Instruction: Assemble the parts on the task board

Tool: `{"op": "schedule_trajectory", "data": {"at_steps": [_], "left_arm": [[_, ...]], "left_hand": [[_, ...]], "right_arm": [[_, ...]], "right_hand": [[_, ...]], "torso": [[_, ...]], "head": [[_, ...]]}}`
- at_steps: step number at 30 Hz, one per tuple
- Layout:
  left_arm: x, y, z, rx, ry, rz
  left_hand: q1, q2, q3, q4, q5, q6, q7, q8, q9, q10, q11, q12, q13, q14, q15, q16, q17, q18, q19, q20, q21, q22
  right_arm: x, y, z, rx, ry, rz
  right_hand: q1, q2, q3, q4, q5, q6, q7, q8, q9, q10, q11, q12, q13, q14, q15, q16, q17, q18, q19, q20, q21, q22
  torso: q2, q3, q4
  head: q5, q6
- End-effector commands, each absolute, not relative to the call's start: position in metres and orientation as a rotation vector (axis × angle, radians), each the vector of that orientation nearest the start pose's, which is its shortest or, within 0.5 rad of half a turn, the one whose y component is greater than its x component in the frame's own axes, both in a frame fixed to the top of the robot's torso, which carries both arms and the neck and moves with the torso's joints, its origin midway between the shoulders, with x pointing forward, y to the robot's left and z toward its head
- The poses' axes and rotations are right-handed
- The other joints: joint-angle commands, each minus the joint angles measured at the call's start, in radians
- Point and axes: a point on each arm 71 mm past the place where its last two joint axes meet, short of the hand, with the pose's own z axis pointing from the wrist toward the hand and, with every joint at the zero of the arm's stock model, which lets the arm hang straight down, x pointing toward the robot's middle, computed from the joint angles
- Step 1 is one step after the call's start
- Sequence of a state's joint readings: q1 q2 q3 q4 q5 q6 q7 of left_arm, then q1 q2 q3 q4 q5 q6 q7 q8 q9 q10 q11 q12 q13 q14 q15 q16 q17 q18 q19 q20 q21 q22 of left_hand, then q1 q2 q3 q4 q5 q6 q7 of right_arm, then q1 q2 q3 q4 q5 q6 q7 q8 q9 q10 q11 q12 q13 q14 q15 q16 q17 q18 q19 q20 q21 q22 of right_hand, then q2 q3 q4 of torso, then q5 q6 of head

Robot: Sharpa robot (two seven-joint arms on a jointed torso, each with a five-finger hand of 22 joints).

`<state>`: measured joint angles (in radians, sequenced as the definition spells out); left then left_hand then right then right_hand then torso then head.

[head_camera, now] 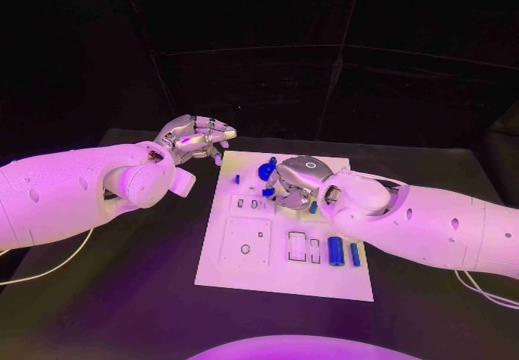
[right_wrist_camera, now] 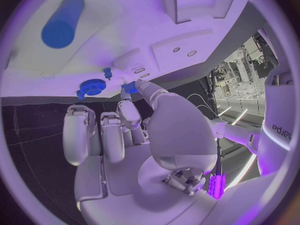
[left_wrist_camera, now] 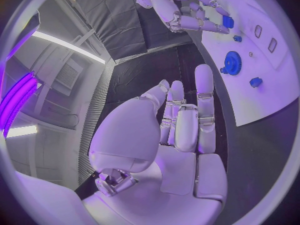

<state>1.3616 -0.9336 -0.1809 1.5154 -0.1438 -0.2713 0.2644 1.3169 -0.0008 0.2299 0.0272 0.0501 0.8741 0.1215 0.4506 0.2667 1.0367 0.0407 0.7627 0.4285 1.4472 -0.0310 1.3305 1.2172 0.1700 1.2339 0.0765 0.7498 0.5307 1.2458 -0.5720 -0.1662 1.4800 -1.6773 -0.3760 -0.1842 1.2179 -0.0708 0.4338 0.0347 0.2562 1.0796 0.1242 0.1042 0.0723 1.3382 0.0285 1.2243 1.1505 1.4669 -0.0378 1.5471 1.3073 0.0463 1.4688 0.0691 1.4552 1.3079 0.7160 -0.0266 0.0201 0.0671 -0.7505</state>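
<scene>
The white task board (head_camera: 283,276) lies in the middle of the black table. My right hand (head_camera: 294,181) hovers over its far half and pinches a small blue part (right_wrist_camera: 130,87) between thumb and a finger. That same part (left_wrist_camera: 227,21) shows at the right hand's fingertips in the left wrist view. A blue gear (head_camera: 266,171) lies just to the left of the right hand, with a small blue peg (head_camera: 237,178) beside it. My left hand (head_camera: 195,139) is raised off the board's far-left corner, its fingers (left_wrist_camera: 185,120) extended and holding nothing.
A thick blue cylinder (head_camera: 335,250) and a slim blue rod (head_camera: 355,254) lie on the board's near right. Another blue piece (head_camera: 313,207) sits under my right forearm. A square plate with a round hole lies on the board's near left. A white cable (head_camera: 49,266) crosses the table's left.
</scene>
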Motion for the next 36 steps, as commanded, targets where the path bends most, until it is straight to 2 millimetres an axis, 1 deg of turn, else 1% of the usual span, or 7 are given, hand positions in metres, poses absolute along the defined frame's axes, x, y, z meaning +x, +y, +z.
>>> {"op": "schedule_trajectory", "data": {"at_steps": [1,7,10,17,24,30,36], "left_arm": [[0.494,0.253,-0.163,-0.869,1.632,-1.283],[0.487,0.248,-0.178,-0.740,1.746,-1.196],[0.483,0.243,-0.183,-0.668,1.804,-1.156],[0.477,0.232,-0.193,-0.586,1.900,-1.083],[0.476,0.223,-0.198,-0.566,1.953,-1.031],[0.475,0.216,-0.200,-0.551,1.982,-1.013],[0.475,0.211,-0.202,-0.536,2.007,-1.000]], "left_hand": [[-0.003,-0.023,0.012,-0.003,-0.001,0.014,-0.004,0.011,-0.002,0.015,-0.004,0.011,-0.001,0.014,-0.003,0.022,0.026,0.014,0.014,-0.004,0.011,0.005],[-0.035,-0.068,0.008,-0.005,-0.001,0.044,-0.017,0.034,0.001,0.049,-0.016,0.043,0.005,0.044,-0.012,0.077,0.096,-0.001,0.056,-0.013,0.095,0.099],[-0.055,-0.084,-0.001,0.000,0.000,0.052,-0.022,0.043,0.003,0.060,-0.020,0.057,0.009,0.053,-0.016,0.095,0.120,-0.008,0.072,-0.017,0.132,0.141],[-0.130,-0.117,-0.060,0.034,-0.001,0.083,-0.040,0.085,0.025,0.097,-0.034,0.115,0.034,0.080,-0.028,0.146,0.192,-0.026,0.115,-0.028,0.234,0.258],[-0.141,-0.114,-0.107,0.051,0.000,0.086,-0.055,0.128,0.058,0.108,-0.048,0.158,0.056,0.096,-0.041,0.178,0.243,-0.035,0.134,-0.040,0.289,0.322],[-0.134,-0.109,-0.115,0.052,0.000,0.082,-0.058,0.138,0.067,0.107,-0.050,0.166,0.061,0.096,-0.043,0.180,0.245,-0.036,0.134,-0.043,0.295,0.328],[-0.112,-0.103,-0.118,0.043,0.000,0.076,-0.060,0.148,0.077,0.103,-0.053,0.171,0.064,0.097,-0.045,0.182,0.248,-0.036,0.133,-0.045,0.301,0.335]], "right_arm": [[0.464,-0.080,-0.192,-0.409,1.526,0.719],[0.457,-0.092,-0.191,-0.386,1.562,0.716],[0.455,-0.096,-0.191,-0.379,1.576,0.711],[0.449,-0.097,-0.190,-0.375,1.589,0.716],[0.446,-0.094,-0.189,-0.377,1.584,0.727],[0.444,-0.092,-0.188,-0.379,1.575,0.729],[0.442,-0.090,-0.186,-0.380,1.564,0.733]], "right_hand": [[-0.009,-0.005,-0.001,0.007,0.007,0.019,-0.010,0.005,0.000,0.006,0.000,0.006,0.002,0.097,-0.005,0.006,0.235,0.003,0.012,-0.007,0.004,0.022],[-0.018,-0.015,-0.006,0.013,0.018,0.024,-0.011,0.007,0.001,0.009,-0.001,0.008,0.003,0.097,-0.006,0.007,0.236,0.003,0.013,-0.008,0.005,0.024],[-0.020,-0.016,-0.006,0.014,0.019,0.025,-0.012,0.007,0.001,0.009,-0.001,0.007,0.003,0.097,-0.006,0.007,0.236,0.003,0.013,-0.008,0.005,0.024],[-0.021,-0.017,-0.007,0.015,0.020,0.026,-0.012,0.008,0.001,0.009,-0.002,0.007,0.003,0.097,-0.007,0.007,0.236,0.003,0.013,-0.008,0.005,0.024],[-0.019,-0.020,-0.007,0.013,0.022,0.028,-0.014,0.008,0.001,0.009,-0.003,0.007,0.003,0.098,-0.007,0.007,0.236,0.003,0.013,-0.008,0.005,0.024],[-0.019,-0.020,-0.007,0.013,0.022,0.028,-0.014,0.008,0.001,0.009,-0.003,0.007,0.003,0.098,-0.007,0.007,0.236,0.003,0.013,-0.008,0.005,0.024],[-0.019,-0.020,-0.007,0.013,0.022,0.028,-0.014,0.008,0.001,0.009,-0.003,0.007,0.003,0.098,-0.007,0.007,0.236,0.003,0.013,-0.008,0.005,0.024]], "torso": [[-0.003,0.0005,-0.0009],[-0.004,0.0008,-0.0022],[-0.004,0.0006,-0.0026],[-0.003,0.0011,-0.0018],[-0.002,0.0002,-0.0010],[-0.001,-0.0008,-0.0016],[0.000,0.0002,-0.0004]], "head": [[-0.001,0.004],[-0.001,0.010],[-0.002,0.014],[-0.003,0.020],[-0.004,0.018],[-0.004,0.015],[-0.005,0.012]]}}
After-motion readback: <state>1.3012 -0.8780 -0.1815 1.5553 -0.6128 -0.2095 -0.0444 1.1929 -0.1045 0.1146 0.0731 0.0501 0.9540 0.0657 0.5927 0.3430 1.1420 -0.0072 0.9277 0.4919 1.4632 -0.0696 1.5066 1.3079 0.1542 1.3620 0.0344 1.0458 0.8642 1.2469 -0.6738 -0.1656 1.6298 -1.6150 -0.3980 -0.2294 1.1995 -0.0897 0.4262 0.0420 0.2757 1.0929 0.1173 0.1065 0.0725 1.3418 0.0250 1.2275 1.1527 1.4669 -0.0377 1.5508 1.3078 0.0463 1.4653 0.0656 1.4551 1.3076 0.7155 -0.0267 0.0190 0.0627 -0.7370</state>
